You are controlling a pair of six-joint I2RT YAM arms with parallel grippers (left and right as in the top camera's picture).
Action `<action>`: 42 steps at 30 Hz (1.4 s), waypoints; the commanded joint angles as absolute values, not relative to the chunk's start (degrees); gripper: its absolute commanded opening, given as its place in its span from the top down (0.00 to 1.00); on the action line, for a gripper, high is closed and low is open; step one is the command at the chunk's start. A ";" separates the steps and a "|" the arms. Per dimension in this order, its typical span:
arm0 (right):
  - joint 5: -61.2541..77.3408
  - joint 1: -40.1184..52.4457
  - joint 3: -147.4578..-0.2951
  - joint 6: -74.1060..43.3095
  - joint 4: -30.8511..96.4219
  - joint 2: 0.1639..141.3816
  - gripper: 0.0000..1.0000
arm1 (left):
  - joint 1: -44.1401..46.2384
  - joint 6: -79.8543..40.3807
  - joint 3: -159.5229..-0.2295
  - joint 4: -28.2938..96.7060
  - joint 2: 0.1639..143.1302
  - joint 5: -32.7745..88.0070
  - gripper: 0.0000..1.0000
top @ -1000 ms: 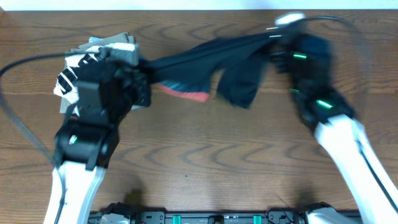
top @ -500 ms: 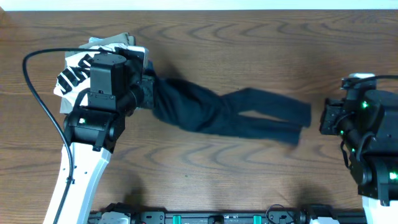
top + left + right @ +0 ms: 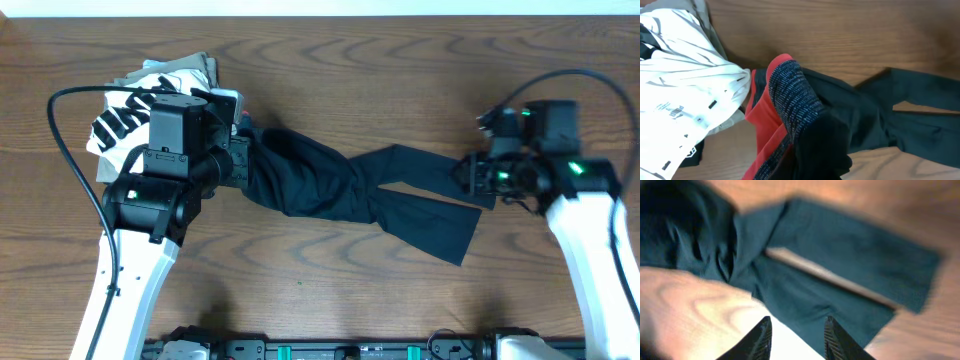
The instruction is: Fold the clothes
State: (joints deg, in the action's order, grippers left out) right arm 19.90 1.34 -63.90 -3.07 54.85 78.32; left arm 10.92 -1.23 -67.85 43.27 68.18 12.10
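The clothes, long black pants [image 3: 350, 190], lie stretched across the table's middle, both legs spread flat toward the right. Their grey waistband with its coral-red edge [image 3: 790, 100] bunches up at my left gripper [image 3: 240, 165], which is shut on it; the cloth hides the fingers in the left wrist view. My right gripper [image 3: 468, 178] hovers over the leg ends [image 3: 850, 255]. It stands open [image 3: 797, 335] with nothing between its fingers, and that view is blurred.
A white shirt with black lettering [image 3: 125, 120] and a khaki garment [image 3: 185, 68] are piled at the back left, right behind the left gripper. The shirt [image 3: 685, 75] touches the waistband. A black cable [image 3: 70, 170] loops left of the left arm.
The right gripper opened and let go of the leg ends, which dropped flat onto the table. That arm swung out right and came back over them. The left gripper kept its hold.
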 commanded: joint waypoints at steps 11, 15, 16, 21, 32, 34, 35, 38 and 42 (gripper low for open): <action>16.84 2.22 -63.20 -2.96 43.51 101.86 0.56 | 10.70 -0.49 -68.62 43.24 67.42 13.08 0.94; 10.76 2.20 -63.20 -2.94 40.47 104.25 0.40 | 10.70 -0.49 -68.62 43.24 67.42 13.08 0.94; 8.45 2.20 -63.20 -2.94 40.10 104.90 0.37 | 10.70 -0.49 -68.62 43.24 67.42 13.08 0.94; 5.15 2.22 -63.20 -2.92 39.81 108.47 0.32 | 10.70 -0.49 -68.62 43.24 67.55 13.06 0.93; 5.13 1.37 -64.66 -3.79 38.76 110.08 0.99 | 10.70 -0.47 -68.62 42.24 68.25 11.81 0.93; 5.13 0.10 -67.31 -3.77 40.29 107.46 0.99 | 10.70 -0.47 -68.64 41.69 68.23 10.98 0.93; 5.13 -0.91 -69.47 -3.70 41.52 105.51 0.99 | 10.70 -0.47 -68.64 41.52 68.23 10.94 0.93; 5.21 -3.64 -77.08 -1.89 44.75 99.15 0.99 | 10.70 -0.47 -68.62 41.32 68.23 10.94 0.93; 6.02 -5.39 -85.17 0.97 46.70 92.07 0.99 | 10.70 -0.49 -68.64 41.32 68.25 10.92 0.93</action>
State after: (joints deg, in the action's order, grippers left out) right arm 5.78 -3.99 -78.50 -1.96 46.09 100.36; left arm 10.92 -1.23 -67.85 41.65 68.20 11.60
